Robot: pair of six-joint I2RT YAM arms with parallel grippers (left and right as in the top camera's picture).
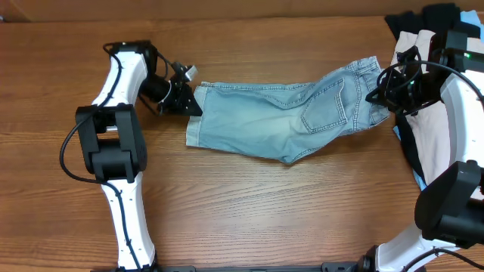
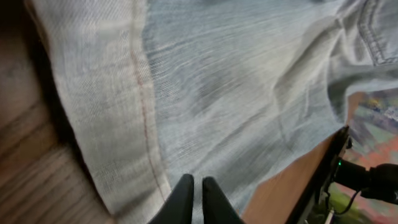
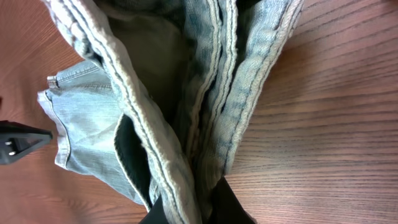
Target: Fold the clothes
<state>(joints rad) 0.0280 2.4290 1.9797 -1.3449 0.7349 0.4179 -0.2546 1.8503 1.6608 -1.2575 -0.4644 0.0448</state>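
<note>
Biggest worry is at the right gripper (image 3: 196,208). The waistband (image 3: 186,124) is bunched into several thick ridges, and only the lower end of that wad is clamped between the closed fingers. A layer could get squeezed out if it's pulled hard (denim seams are bulky).

At the left gripper (image 2: 194,196) the fingers are drawn almost together over the leg hem (image 2: 124,124), but how much cloth is actually caught, if any, can't be made out.

Further out, the denim shorts (image 1: 280,121) are laid across the middle of the table (image 1: 265,219), between the two grippers with a back pocket (image 1: 325,113) facing up. If both ends aren't carried over together, a crooked fold is likely.

The pile of other garments (image 1: 429,151) sits just behind the right wrist and could be snagged on a wide swing.

Pose-wise, the left arm is stretched up from the near edge, with the wrist turned inward at the hem. The right arm is arched in from the right side, and its gripper is aimed left at the waist end.
</note>
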